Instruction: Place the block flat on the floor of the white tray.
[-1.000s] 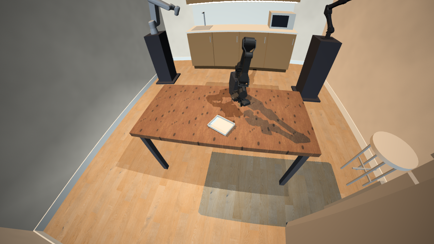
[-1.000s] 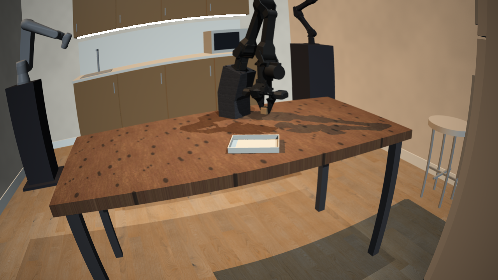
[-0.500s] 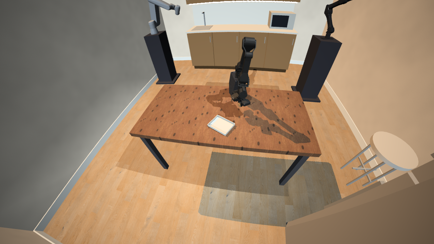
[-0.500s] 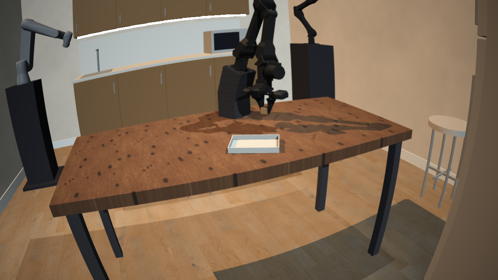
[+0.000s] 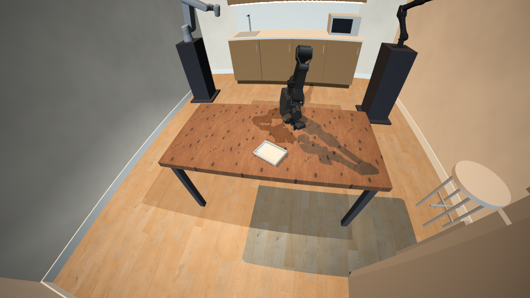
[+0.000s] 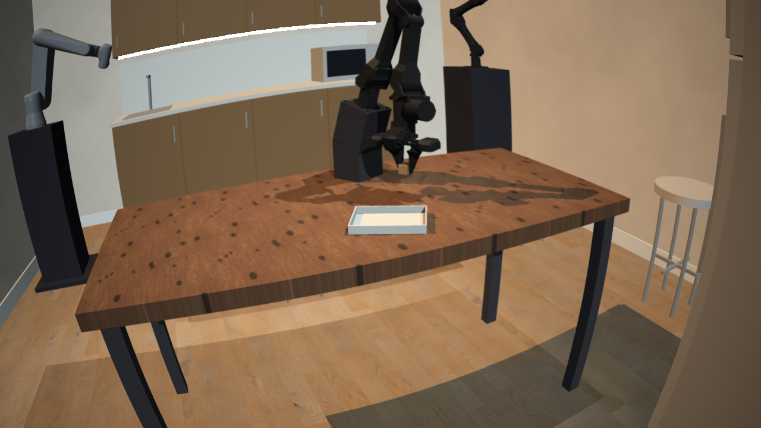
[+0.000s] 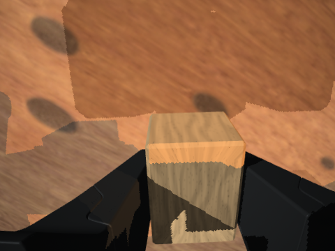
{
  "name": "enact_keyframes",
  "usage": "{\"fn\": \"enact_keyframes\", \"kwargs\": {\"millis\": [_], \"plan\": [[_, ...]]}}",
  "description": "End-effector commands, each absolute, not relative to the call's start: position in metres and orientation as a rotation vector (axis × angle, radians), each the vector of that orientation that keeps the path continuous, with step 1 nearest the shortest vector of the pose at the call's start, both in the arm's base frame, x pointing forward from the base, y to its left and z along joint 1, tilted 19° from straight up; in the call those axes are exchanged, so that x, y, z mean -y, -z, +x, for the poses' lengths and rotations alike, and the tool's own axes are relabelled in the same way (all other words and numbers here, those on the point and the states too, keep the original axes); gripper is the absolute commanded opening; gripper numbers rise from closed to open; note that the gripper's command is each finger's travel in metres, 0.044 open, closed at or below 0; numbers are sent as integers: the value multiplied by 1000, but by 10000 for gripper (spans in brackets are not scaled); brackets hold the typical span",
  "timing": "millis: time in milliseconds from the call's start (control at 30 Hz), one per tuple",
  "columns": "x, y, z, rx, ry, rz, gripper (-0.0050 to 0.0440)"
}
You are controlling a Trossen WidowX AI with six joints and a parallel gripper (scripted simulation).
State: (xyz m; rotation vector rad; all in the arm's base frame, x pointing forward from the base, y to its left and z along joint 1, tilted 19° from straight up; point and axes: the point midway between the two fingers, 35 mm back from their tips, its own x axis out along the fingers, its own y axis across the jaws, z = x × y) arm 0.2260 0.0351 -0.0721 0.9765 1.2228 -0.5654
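Two fingers pinched the wooden block [image 7: 195, 177] squarely by its side faces, so our gripper [image 6: 404, 159] was clamped on it, carried clear above the table [image 6: 213, 276] near the arm's base [image 6: 351, 148]. In the top view the white tray [image 5: 259, 152] lay toward seven o'clock of the block, well apart. We judged the carry needed a level wrist and steady height. We should clear the tray's rim, then lower straight down and release only once the block's underside met the tray floor.
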Motion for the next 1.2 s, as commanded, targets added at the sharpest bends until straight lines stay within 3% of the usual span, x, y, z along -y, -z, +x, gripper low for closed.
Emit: {"fn": "enact_keyframes", "kwargs": {"millis": [0, 267, 933, 1167], "plan": [[-35, 69, 229, -1215, 554, 980, 0], [-26, 67, 242, -1215, 555, 979, 0], [85, 41, 374, -1215, 554, 980, 0], [105, 37, 399, -1215, 554, 980, 0]]}}
